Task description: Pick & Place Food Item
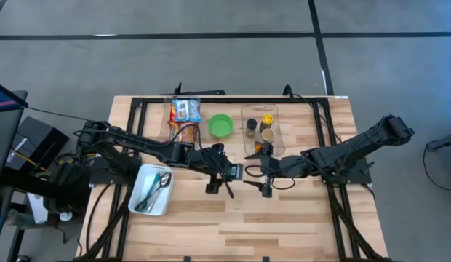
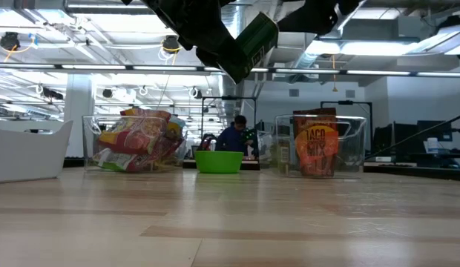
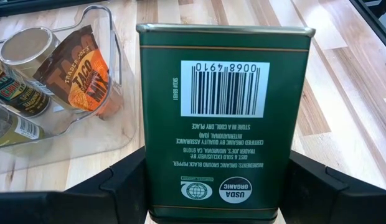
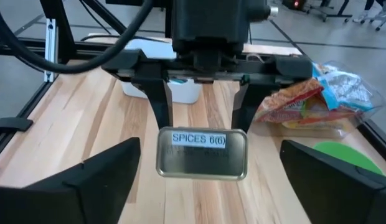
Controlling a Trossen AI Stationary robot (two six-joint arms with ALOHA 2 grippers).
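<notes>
A dark green tin (image 3: pixel 221 118) with a barcode on its flat face hangs in the air over the table's middle (image 1: pixel 235 172), with my left gripper (image 3: pixel 218 186) shut on it. In the low view the tin (image 2: pixel 252 44) is tilted, high above the tabletop. My right gripper (image 4: pixel 205 186) faces the tin's labelled free end (image 4: pixel 202 154) from the table's right. It is open, and its fingers stand wide on either side of that end without touching it. My left gripper pinches the tin's two narrow sides (image 3: pixel 145 180) between its two fingers, at the end nearer the wrist. The fingers (image 4: pixel 160 102) come from the table's left, slanting downward, and lie along the tin. The tin juts forward past them, lifted clear of the table.
Along the far side stand a clear bin of snack bags (image 1: pixel 183 116), a green bowl (image 1: pixel 221 126) and a clear bin with spice jars and a taco mix packet (image 1: pixel 260 129). A white tray with a spoon (image 1: pixel 153 191) lies near left. A person (image 2: pixel 234 136) shows beyond the table.
</notes>
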